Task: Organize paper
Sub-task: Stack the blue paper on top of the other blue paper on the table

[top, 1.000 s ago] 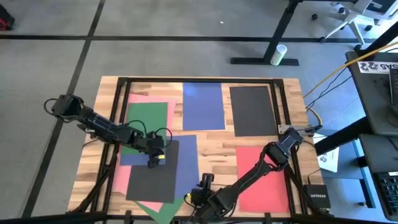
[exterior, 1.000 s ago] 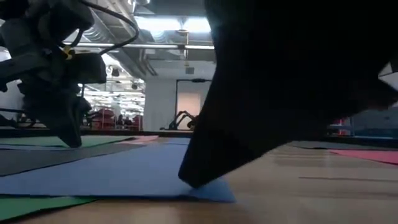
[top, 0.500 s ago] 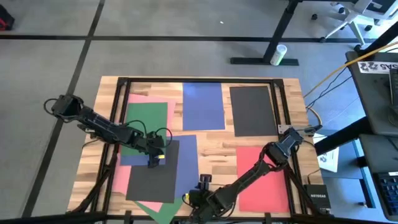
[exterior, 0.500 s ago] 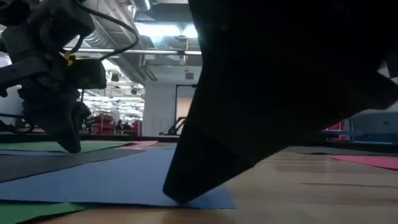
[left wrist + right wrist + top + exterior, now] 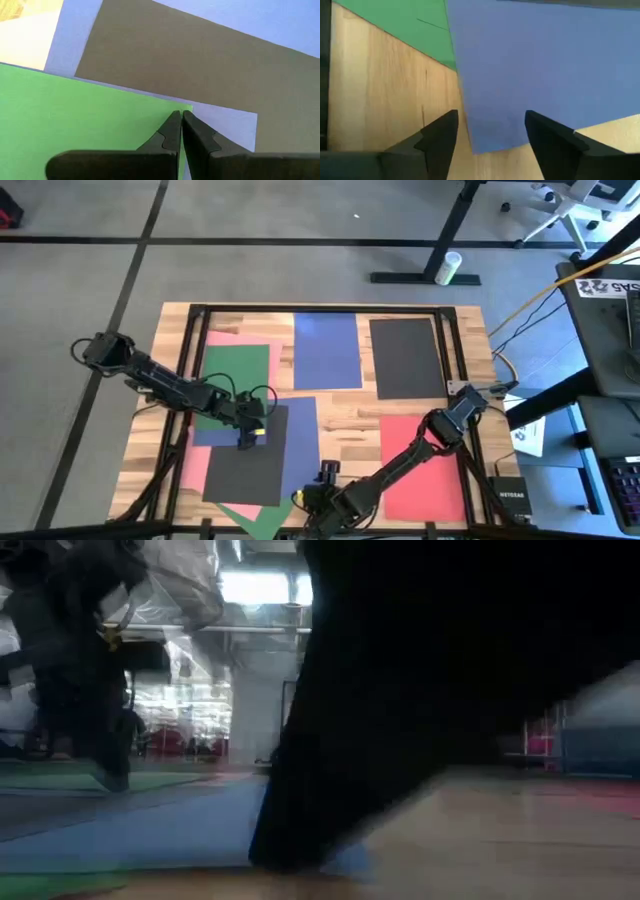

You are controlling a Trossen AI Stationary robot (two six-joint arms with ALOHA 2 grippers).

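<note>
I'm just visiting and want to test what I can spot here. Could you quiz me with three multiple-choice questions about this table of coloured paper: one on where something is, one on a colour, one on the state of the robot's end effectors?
1. Where does the red sheet lie in the overhead picture?
A. near right of the table
B. far left
C. far middle

2. What colour is the sheet between the right end effector's fingers?
A. pink
B. blue
C. black

3. How is the left end effector set?
A. wide open
B. fingers closed together
C. holding a cup

Answers: 1 A, it lies by the right arm at the near edge. 2 B, the blue sheet has its corner between the spread fingers. 3 B, the fingers meet at the green sheet.
</note>
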